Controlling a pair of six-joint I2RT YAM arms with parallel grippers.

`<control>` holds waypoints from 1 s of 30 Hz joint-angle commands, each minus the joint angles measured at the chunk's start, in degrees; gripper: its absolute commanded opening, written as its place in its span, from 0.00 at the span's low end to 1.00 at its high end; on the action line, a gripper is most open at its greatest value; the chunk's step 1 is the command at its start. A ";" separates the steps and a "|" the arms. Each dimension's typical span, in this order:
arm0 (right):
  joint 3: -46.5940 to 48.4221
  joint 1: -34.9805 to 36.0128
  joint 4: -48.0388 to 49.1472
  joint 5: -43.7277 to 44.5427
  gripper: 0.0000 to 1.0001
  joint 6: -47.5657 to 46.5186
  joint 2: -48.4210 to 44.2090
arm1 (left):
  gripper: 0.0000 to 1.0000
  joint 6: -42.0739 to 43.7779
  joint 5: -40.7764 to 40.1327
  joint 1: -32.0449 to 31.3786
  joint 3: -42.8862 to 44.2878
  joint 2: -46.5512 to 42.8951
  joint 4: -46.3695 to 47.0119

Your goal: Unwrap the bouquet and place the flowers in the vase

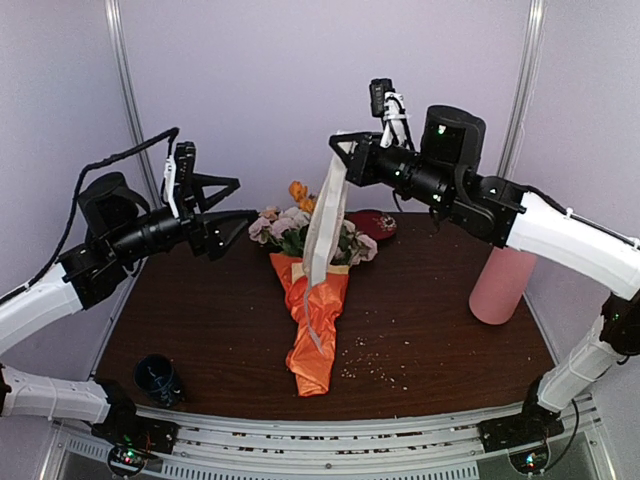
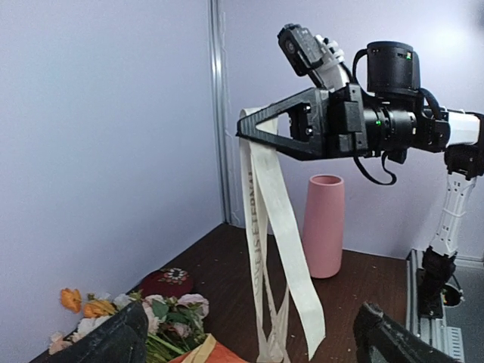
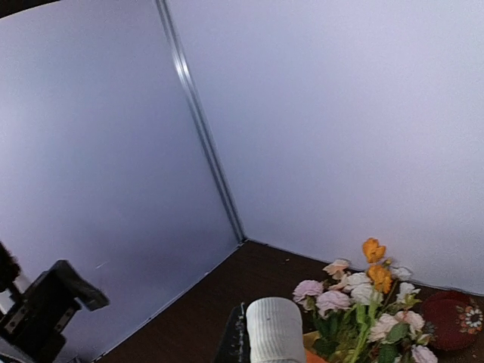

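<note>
Pinching the top of the cream ribbon (image 1: 325,215) between the closed fingers of the right gripper (image 1: 335,146), high above the bouquet (image 1: 312,320). Dangling the ribbon's long loops straight down onto the bouquet's orange paper. Hovering the left gripper (image 1: 243,198) up and to the left of the bouquet, jaws spread wide around nothing. Finding the bouquet flat on the table (image 1: 200,320), wrapped, with the flowers (image 1: 290,225) pointing toward the back wall. Finding the vase (image 1: 503,285) upright, well to the right of the bouquet.
</note>
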 commanded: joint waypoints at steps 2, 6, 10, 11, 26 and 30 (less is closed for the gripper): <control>6.90 -8.38 -6.54 15.67 0.00 0.43 0.44 | 0.98 7.49 -14.93 0.13 -1.94 -6.47 -1.96; 10.60 -13.83 -7.92 24.43 0.00 -1.18 2.28 | 0.98 10.50 -22.83 0.18 -4.09 -9.21 -1.46; 13.96 -18.34 -7.81 27.83 0.00 -2.75 6.40 | 0.98 12.82 -27.30 0.16 -7.08 -9.98 -0.54; 15.52 -19.69 -8.42 28.18 0.00 -3.03 7.74 | 0.98 13.10 -27.98 0.16 -7.95 -9.93 -0.21; 15.16 -29.53 -6.27 25.16 0.00 3.94 25.49 | 0.98 11.95 -28.32 0.15 -16.19 -7.45 4.85; 14.75 -31.41 -6.74 24.80 0.00 7.99 29.71 | 0.98 12.22 -28.65 0.18 -16.39 -6.94 5.02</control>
